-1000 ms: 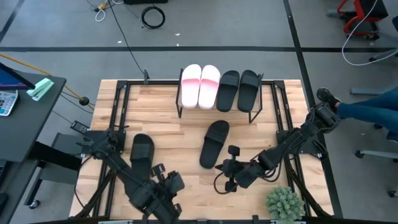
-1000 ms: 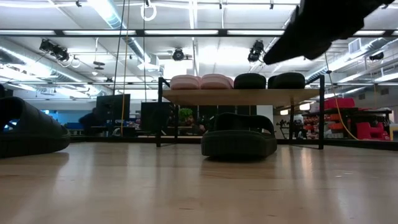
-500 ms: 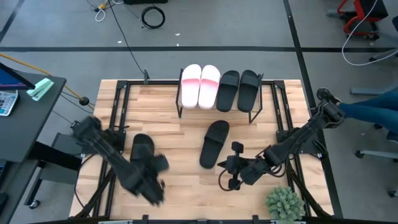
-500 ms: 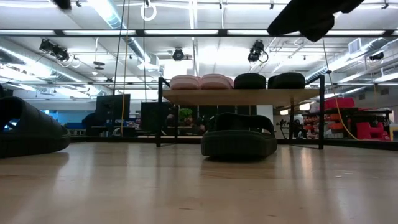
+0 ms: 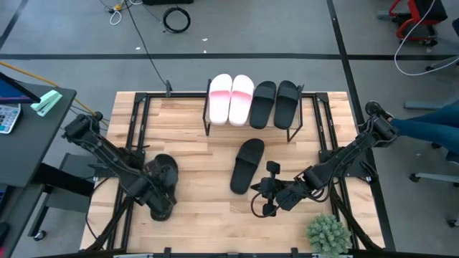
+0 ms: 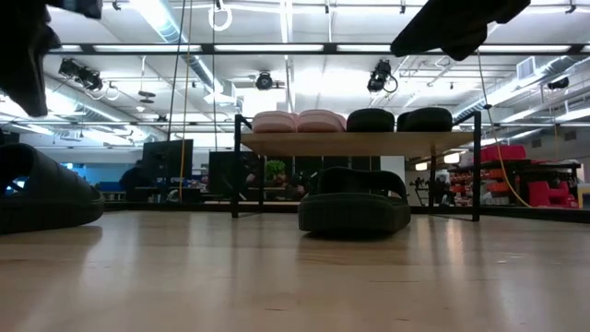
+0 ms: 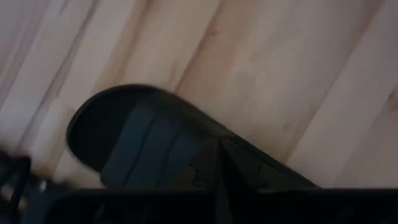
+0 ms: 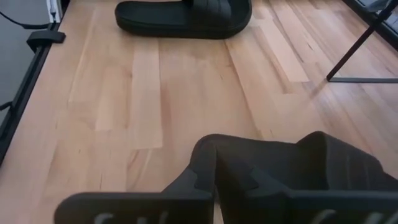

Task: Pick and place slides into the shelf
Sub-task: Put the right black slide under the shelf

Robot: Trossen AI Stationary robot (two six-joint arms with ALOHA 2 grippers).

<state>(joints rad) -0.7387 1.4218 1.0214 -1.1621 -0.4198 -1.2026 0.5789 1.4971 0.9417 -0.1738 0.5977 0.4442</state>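
Note:
Two light pink slides point(image 5: 231, 99) and two black slides point(image 5: 275, 102) lie side by side on the top board of the shelf point(image 5: 292, 132) at the table's far edge. A black slide point(image 5: 247, 165) lies sole-down at mid-table. Another black slide point(image 5: 166, 168) lies sole-down toward the left. My left gripper point(image 5: 161, 193) hangs shut above this slide's middle, well clear of it in the low view point(image 6: 23, 55); its wrist view looks down on the slide point(image 7: 143, 149). My right gripper point(image 5: 262, 197) is shut and raised, just near-right of the middle slide.
A small green plant point(image 5: 328, 235) stands at the table's near right corner. Black frame rails point(image 5: 136, 143) run along the table's left and right sides. Bare wood lies between the two loose slides and in front of the shelf, whose lower tier point(image 6: 359, 198) shows open.
My left arm has swung from the table's near edge toward the left and far side and now hangs over the left black slide. My right gripper has risen a little. No slide has moved.

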